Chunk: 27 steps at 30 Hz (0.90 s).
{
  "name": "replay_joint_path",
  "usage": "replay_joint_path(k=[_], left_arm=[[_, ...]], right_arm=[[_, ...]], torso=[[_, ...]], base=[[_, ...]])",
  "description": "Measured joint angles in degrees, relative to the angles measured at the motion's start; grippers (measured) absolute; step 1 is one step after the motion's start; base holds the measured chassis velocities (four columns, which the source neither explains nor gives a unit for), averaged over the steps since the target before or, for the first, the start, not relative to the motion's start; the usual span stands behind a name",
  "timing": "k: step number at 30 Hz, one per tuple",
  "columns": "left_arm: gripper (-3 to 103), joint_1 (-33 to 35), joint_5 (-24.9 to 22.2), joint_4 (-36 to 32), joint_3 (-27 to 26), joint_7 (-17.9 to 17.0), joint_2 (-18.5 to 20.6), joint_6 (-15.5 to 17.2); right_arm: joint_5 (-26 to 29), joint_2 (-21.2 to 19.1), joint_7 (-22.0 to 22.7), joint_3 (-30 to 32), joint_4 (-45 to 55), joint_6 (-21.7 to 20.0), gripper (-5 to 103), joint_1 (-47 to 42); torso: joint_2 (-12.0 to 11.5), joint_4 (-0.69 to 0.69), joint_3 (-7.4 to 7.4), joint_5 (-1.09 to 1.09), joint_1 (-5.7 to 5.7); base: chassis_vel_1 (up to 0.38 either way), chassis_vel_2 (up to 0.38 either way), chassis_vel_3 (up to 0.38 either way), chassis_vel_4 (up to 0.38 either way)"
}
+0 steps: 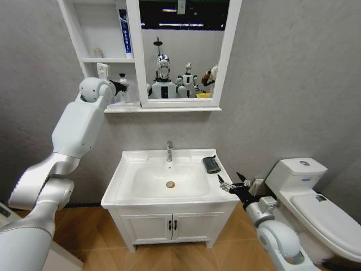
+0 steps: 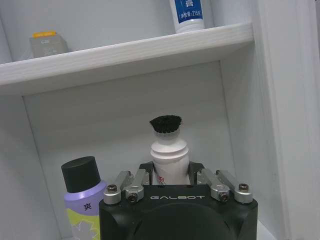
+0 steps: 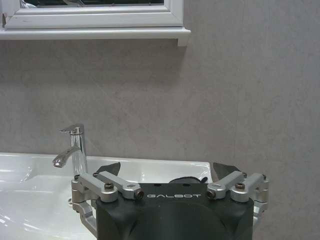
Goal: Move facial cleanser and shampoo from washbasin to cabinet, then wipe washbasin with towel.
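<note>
Up at the cabinet (image 1: 90, 34), left gripper (image 2: 170, 181) clasped a bottle (image 2: 169, 155) (placing step, release due); right gripper (image 1: 236, 184) waited splayed.

Head camera high, facing washbasin (image 1: 169, 178) and cabinet (image 1: 104, 56), wrist cameras close (left inside cabinet, right at washbasin)

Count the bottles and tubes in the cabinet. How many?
3: a blue-and-white tube on the upper shelf, a purple bottle below, and a brush-topped white bottle beside it. More may be hidden.
</note>
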Motion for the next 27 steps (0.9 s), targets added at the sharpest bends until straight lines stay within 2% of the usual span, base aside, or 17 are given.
replay_joint_path(k=[1,3,4,5,7,8,10,12,13,14,15,18,21,27], left_arm=[[33,0.09,0.0,-0.16,-0.02,-0.01,0.16,0.0],[36,0.2,-0.01,-0.31,-0.03,-0.09,0.28,-0.04],[42,0.27,-0.01,-0.37,-0.01,-0.42,0.3,-0.3],[42,0.38,0.0,-0.45,0.01,-0.57,0.31,-0.64],[52,0.66,-0.2,-0.74,0.03,-0.65,0.22,-0.92],[52,0.66,-0.2,-0.74,0.03,-0.65,0.22,-0.92],[64,0.99,-0.54,-1.31,0.11,-0.66,0.14,-1.0],[64,1.05,-0.67,-1.44,0.13,-0.66,0.14,-1.01],[75,1.11,-0.91,-1.68,0.14,-0.66,0.14,-1.01],[80,1.12,-1.23,-1.93,0.16,-0.66,0.17,-1.01],[80,1.12,-1.23,-1.93,0.16,-0.66,0.17,-1.01],[95,1.08,-1.69,-2.22,0.25,-0.69,0.45,-0.93],[100,1.01,-2.11,-2.69,0.39,-0.75,0.74,-0.81],[100,0.98,-3.82,-4.54,0.39,-1.57,1.67,-0.53]], right_arm=[[0.07,-0.12,0.01,0.0,0.0,0.0,100,0.01],[0.12,-0.31,0.01,0.0,-0.05,0.0,100,0.0],[0.14,-0.45,0.01,0.01,-0.14,0.01,100,-0.01],[0.15,-0.49,0.01,0.02,-0.2,0.02,100,-0.01],[0.19,-0.5,0.04,0.02,-0.21,0.02,100,-0.01],[0.19,-0.5,0.04,0.02,-0.21,0.02,100,-0.01],[0.28,-0.57,0.1,0.0,-0.21,0.03,100,0.06],[0.34,-0.61,0.14,0.0,-0.2,0.03,100,0.09],[0.43,-0.67,0.19,0.02,-0.19,0.03,100,0.12],[0.58,-0.76,0.25,0.11,-0.18,0.03,100,0.1],[0.58,-0.76,0.25,0.11,-0.18,0.03,100,0.1],[0.65,-0.79,0.27,0.27,-0.19,0.16,100,-0.19],[0.68,-0.7,0.28,0.3,-0.2,0.21,100,-0.27],[0.62,-0.4,0.35,0.25,-0.2,0.25,100,-0.49]], torso=[[0.0,0.0,0.0,0.0,0.0],[0.0,0.0,0.0,0.0,0.0],[0.0,0.0,0.0,0.0,0.0],[0.0,0.0,0.0,0.0,0.0],[0.0,0.0,0.0,0.0,0.0],[0.0,0.0,0.0,0.0,0.0],[0.0,0.0,0.0,0.0,0.0],[0.0,0.0,0.0,0.0,0.0],[0.0,0.0,0.0,0.0,0.0],[0.0,0.0,0.0,0.0,0.0],[0.0,0.0,0.0,0.0,0.0],[0.0,0.0,0.0,0.0,0.0],[0.0,0.0,0.0,0.0,0.0],[0.0,0.0,0.0,0.0,0.0]], base=[[0.0,0.0,0.0,0.0],[0.0,0.0,0.0,0.0],[0.0,0.0,0.0,0.0],[0.0,0.0,0.0,0.0],[0.0,0.0,0.0,0.0],[0.0,0.0,0.0,0.0],[0.0,0.0,0.0,0.0],[0.0,0.0,0.0,0.0],[0.0,0.0,0.0,0.0],[0.0,0.0,0.0,0.0],[0.0,0.0,0.0,0.0],[0.0,0.0,0.0,0.0],[0.0,0.0,0.0,0.0],[0.0,0.0,0.0,0.0]])
